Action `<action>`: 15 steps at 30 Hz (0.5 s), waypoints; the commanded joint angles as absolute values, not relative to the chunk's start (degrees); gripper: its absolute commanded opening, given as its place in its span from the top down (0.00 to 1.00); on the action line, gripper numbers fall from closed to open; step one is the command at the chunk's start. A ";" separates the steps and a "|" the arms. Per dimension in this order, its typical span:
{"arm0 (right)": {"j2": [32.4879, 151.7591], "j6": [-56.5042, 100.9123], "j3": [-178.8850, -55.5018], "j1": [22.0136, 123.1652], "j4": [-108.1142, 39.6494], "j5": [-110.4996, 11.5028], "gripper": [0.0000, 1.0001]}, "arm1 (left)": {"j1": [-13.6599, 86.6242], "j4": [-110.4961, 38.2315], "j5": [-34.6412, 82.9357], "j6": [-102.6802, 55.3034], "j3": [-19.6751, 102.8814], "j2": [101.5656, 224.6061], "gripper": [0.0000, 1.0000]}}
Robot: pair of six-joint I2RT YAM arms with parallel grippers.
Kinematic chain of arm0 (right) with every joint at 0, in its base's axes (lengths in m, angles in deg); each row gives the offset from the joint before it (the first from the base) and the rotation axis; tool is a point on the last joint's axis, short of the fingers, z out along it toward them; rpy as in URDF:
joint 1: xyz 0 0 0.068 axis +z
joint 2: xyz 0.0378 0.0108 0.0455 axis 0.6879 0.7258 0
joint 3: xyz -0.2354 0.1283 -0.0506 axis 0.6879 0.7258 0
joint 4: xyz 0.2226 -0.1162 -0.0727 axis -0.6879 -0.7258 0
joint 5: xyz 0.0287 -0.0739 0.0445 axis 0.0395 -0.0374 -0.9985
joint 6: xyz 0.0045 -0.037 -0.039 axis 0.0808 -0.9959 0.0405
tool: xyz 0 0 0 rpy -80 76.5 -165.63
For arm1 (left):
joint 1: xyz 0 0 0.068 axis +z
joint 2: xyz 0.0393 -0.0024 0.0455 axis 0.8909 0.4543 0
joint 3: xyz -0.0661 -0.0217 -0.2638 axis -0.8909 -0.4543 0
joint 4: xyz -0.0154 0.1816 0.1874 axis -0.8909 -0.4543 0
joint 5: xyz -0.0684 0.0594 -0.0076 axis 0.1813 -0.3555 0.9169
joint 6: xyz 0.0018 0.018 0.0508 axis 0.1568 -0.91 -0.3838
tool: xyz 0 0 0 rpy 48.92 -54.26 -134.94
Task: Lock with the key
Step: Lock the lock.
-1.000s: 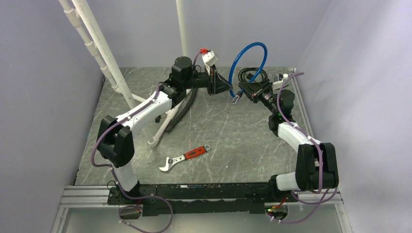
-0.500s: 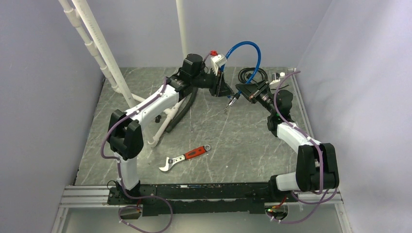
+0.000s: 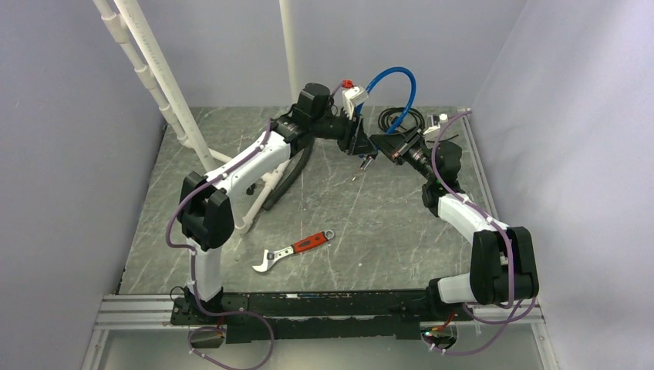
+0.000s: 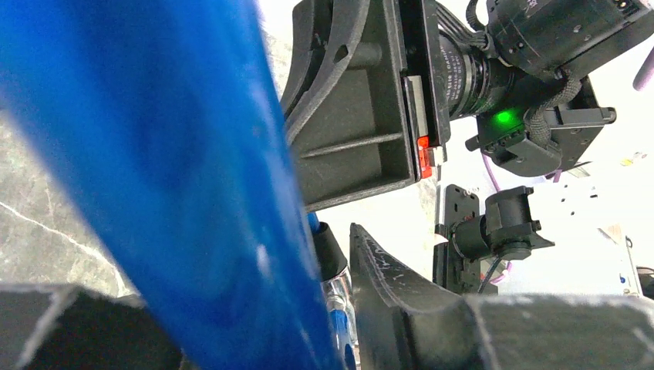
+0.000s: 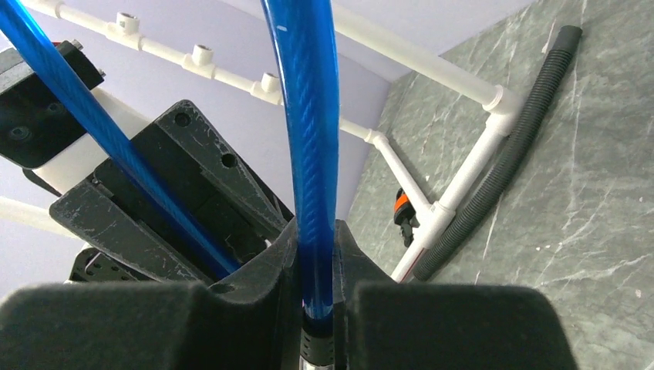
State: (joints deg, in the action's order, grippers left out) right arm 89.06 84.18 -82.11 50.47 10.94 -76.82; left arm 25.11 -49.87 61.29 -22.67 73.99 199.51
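Cable lock [image 5: 312, 116]: blue loop aloft | right claw [image 5: 316, 247] pinching its end | left claw [image 4: 254, 308] around it, grip unclear

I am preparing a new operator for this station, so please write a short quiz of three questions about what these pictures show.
1. True or false: the wrench lies free on the table, with nothing holding it.
2. The right gripper is shut on: A the blue cable; B the wrench; C nothing.
3. What colour is the handle of the wrench?
Key: 1 true; 2 A; 3 red.
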 commanded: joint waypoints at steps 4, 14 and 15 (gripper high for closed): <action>87.78 85.04 -87.01 51.42 20.73 -78.09 1.00 | 23.65 -58.34 58.62 -24.51 76.40 202.56 0.50; 88.84 84.56 -88.65 51.81 20.95 -77.54 1.00 | 22.90 -62.52 58.98 -24.87 79.62 205.26 0.41; 88.79 84.30 -88.71 51.81 20.77 -77.46 1.00 | 22.90 -62.69 58.81 -24.96 79.79 205.40 0.41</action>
